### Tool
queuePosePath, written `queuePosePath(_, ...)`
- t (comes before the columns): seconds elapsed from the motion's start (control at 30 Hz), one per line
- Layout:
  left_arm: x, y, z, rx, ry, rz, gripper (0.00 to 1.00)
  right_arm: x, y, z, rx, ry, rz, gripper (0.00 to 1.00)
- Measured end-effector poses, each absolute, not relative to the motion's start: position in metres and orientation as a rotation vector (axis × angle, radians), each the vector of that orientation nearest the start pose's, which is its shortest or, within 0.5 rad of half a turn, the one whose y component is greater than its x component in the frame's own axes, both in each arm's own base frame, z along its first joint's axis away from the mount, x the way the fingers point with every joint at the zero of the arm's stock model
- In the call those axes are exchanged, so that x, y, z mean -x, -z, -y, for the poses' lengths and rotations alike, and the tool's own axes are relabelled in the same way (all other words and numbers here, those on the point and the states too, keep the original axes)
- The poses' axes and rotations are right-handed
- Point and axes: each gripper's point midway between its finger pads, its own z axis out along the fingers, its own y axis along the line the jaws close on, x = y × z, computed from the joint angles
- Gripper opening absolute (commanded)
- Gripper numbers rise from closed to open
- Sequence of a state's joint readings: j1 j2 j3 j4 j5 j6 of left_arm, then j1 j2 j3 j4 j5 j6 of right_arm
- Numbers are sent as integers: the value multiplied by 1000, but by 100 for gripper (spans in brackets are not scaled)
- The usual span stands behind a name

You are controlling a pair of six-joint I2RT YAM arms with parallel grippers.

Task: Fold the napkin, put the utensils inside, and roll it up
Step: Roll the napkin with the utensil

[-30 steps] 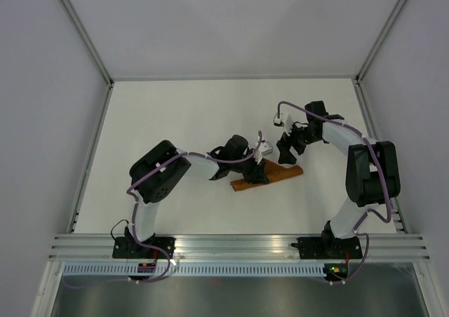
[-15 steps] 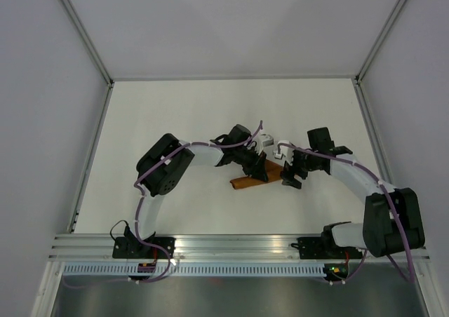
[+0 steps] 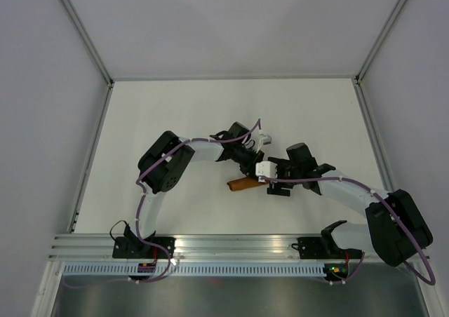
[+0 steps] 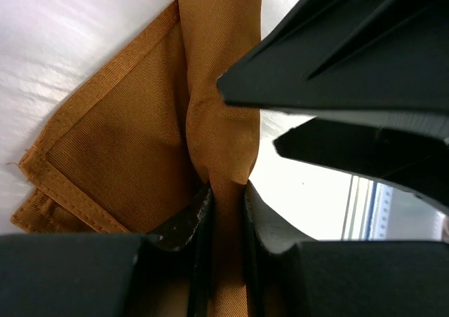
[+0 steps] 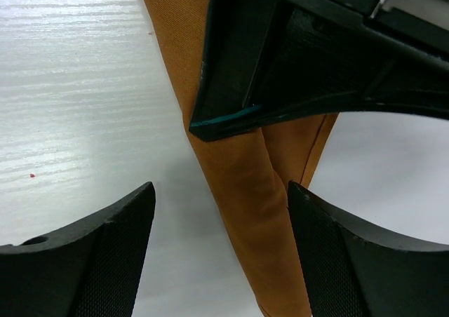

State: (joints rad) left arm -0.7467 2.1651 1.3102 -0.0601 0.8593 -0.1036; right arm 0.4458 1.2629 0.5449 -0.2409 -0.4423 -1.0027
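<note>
LEFT: left claw (image 4: 226, 205) pinching a raised ridge of the napkin (image 4: 217, 113) | MIDDLE: napkin on worktop (image 3: 175, 106), bunched into a narrow roll, one hemmed corner loose; no knife in sight, cannot tell whether inside | RIGHT: right claw (image 5: 219, 191) spread astride the roll, apparently not touching | PROGRESS: likely late; folding done, rolling nearly finished.

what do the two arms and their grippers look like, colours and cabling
Both the left arm and right arm have white links, bulky black joints and purple cables looped alongside. The left gripper and right gripper are black with white parts.
</note>
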Motion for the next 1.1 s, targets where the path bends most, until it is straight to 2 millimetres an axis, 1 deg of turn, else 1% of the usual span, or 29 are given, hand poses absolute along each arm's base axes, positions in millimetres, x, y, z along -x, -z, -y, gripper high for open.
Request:
queuePosePath(0.27, -232, -14, 401, -1170, 1463, -2358, 6, -241, -26, -177, 1786, -247, -1632, 77)
queuePosePath(0.53, -227, -14, 397, -1163, 1496, -2412, 8, -249, -25, -187, 1794, -211, -1591, 66)
queuePosePath(0.63, -226, -14, 396, -1161, 1500, -2422, 9, -250, -23, -190, 1803, -211, -1581, 59)
queuePosePath(0.7, -226, -14, 396, -1160, 1500, -2427, 10, -249, -22, -192, 1815, -214, -1577, 53)
queuePosePath(0.8, -227, -14, 394, -1156, 1501, -2432, 17, -248, -20, -194, 1834, -223, -1578, 48)
queuePosePath(0.83, -228, -14, 393, -1152, 1501, -2435, 23, -248, -19, -194, 1840, -226, -1578, 46)
queuePosePath(0.87, -229, -14, 392, -1149, 1500, -2439, 26, -248, -19, -195, 1847, -230, -1578, 41)
queuePosePath(0.9, -229, -14, 392, -1147, 1499, -2440, 28, -248, -18, -195, 1852, -232, -1579, 38)
queuePosePath(0.93, -230, -15, 391, -1144, 1497, -2442, 34, -248, -18, -196, 1858, -236, -1581, 33)
queuePosePath(0.97, -231, -15, 390, -1140, 1492, -2445, 36, -248, -17, -196, 1864, -237, -1580, 24)
queuePosePath(1.0, -232, -15, 390, -1134, 1491, -2446, 39, -248, -17, -196, 1870, -236, -1575, 22)
queuePosePath(1.07, -234, -18, 387, -1116, 1485, -2445, 40, -248, -17, -197, 1875, -237, -1570, 15)
queuePosePath(1.1, -236, -18, 385, -1101, 1478, -2446, 41, -248, -17, -197, 1877, -238, -1568, 14)
